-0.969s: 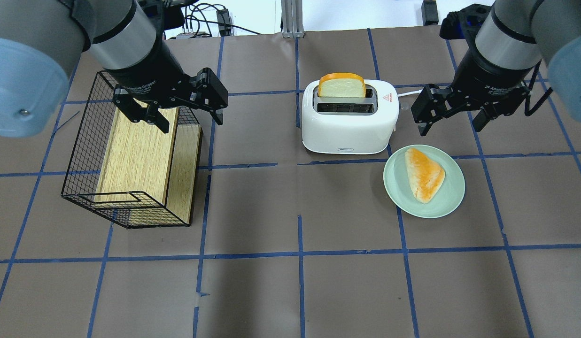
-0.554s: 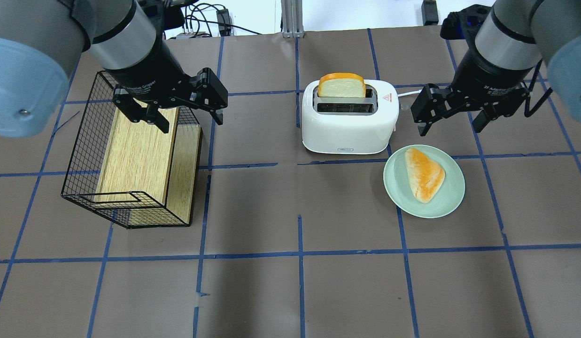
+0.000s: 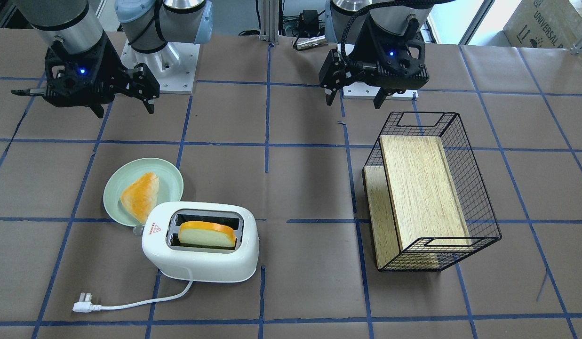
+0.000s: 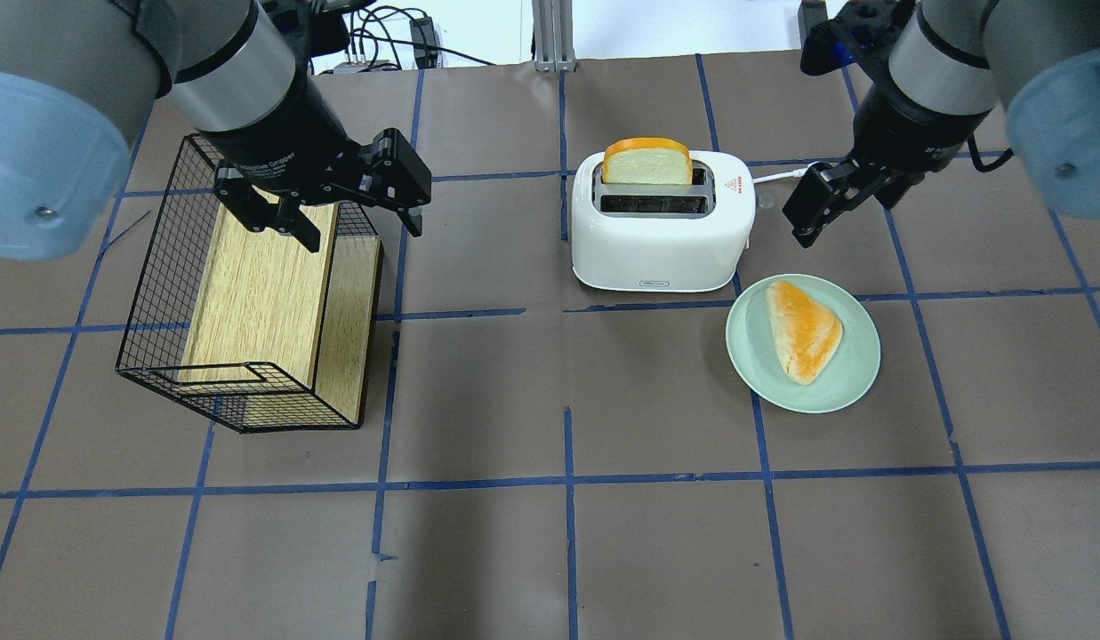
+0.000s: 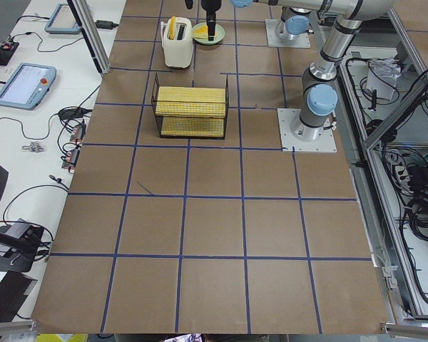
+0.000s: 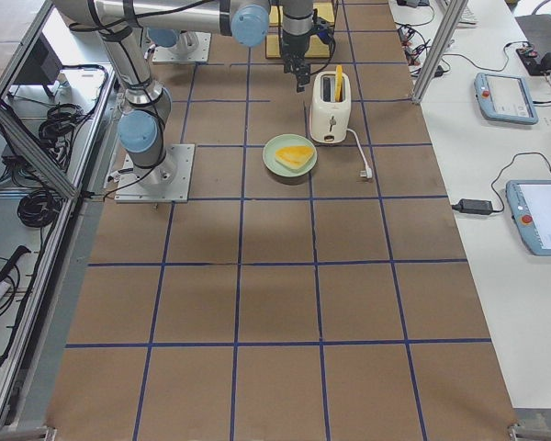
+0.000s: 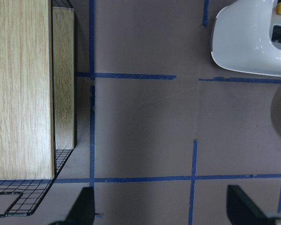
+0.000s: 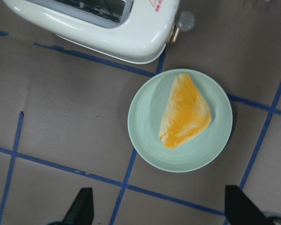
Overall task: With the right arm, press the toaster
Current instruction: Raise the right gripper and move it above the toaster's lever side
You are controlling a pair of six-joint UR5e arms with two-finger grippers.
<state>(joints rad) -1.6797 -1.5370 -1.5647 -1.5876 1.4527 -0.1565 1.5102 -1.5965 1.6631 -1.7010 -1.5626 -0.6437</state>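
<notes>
Blue-taped brown tabletop [image 4: 656, 551] (toaster [image 4: 656, 236] aboard)

Brown table [image 4: 656, 400], toaster [image 4: 661, 236], plate [image 4: 856, 356], wire basket [image 4: 154, 302] seemingly tipped

Table [image 4: 656, 400]: was covered in brown paper with a blue tape grid.
Wire basket [image 4: 163, 267]: black, stood toward the left edge in the overhead view.
Wooden box [image 4: 260, 284]: pale, sat inside the basket.
Plate [image 4: 856, 356]: pale green, lay right of centre.
Bread wedge [image 4: 803, 331]: orange-crusted, rested on the plate.

"UNIVERSAL": cardboard box [image 3: 547, 21]; warning triangle: toaster [image 4: 656, 244]; "Adaptive Gripper": left end effector [image 4: 361, 229].
</notes>
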